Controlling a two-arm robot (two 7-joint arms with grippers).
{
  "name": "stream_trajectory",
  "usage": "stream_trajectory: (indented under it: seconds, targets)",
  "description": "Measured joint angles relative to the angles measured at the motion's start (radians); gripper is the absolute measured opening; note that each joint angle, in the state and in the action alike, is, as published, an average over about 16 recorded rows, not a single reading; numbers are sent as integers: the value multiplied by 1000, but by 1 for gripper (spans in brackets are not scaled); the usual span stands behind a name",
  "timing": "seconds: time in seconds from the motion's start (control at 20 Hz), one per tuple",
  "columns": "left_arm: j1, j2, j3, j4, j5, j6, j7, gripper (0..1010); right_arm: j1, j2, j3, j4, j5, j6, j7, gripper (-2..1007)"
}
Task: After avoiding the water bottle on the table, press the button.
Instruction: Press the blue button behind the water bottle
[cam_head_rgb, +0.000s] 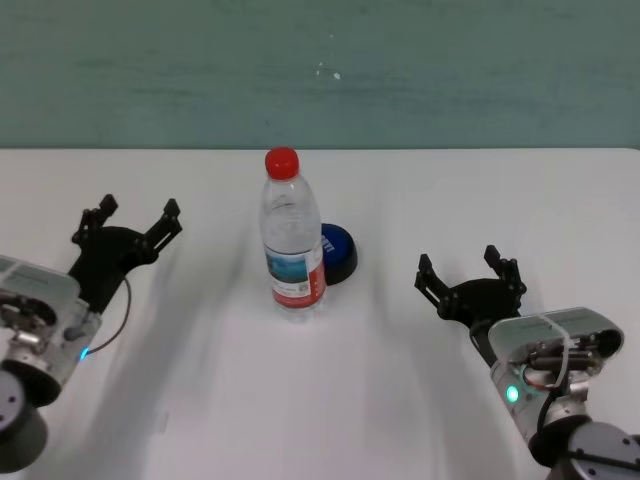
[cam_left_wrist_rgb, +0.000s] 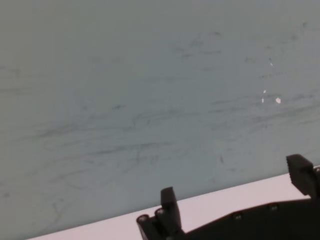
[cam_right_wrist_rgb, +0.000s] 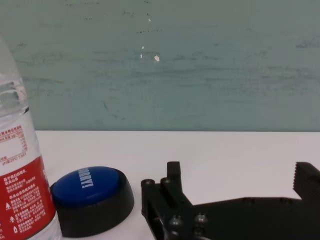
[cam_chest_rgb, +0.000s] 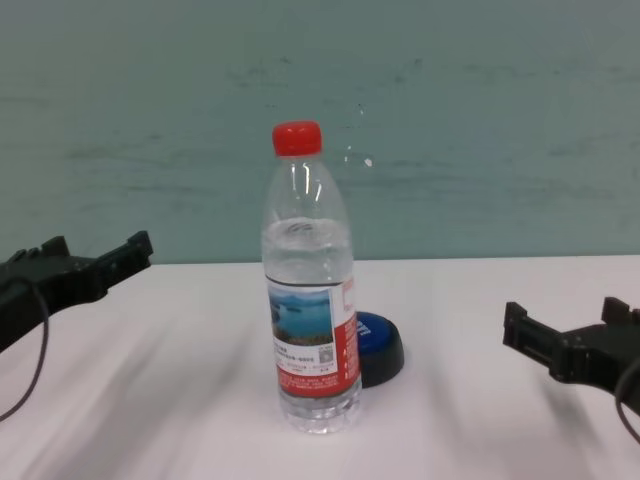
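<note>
The water bottle (cam_head_rgb: 293, 240), clear with a red cap and a red-and-white label, stands upright in the middle of the white table (cam_head_rgb: 300, 410). The blue-domed button (cam_head_rgb: 341, 251) on its black base sits just behind the bottle, to its right, partly hidden by it. My right gripper (cam_head_rgb: 466, 268) is open and empty, low over the table to the right of the button. In the right wrist view its open jaws face bare table and the wall, with the button (cam_right_wrist_rgb: 90, 192) and the bottle (cam_right_wrist_rgb: 20, 190) off to their left. My left gripper (cam_head_rgb: 137, 213) is open and empty at the far left, away from both.
A teal wall (cam_head_rgb: 320, 70) runs along the table's far edge. In the chest view the bottle (cam_chest_rgb: 308, 300) stands in front of the button (cam_chest_rgb: 383, 347), with bare table on both sides of it.
</note>
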Motion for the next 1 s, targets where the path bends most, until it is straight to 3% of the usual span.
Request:
stream_trajectory:
  seconds: [0.45,1.0]
  targets:
    - [54,21,-19,-63,-36,14,-18,1010,0,0,0,0,0,0,0,1004]
    - [121,44,-20,-130,-65,22,-38,1010,0,0,0,0,0,0,0,1004]
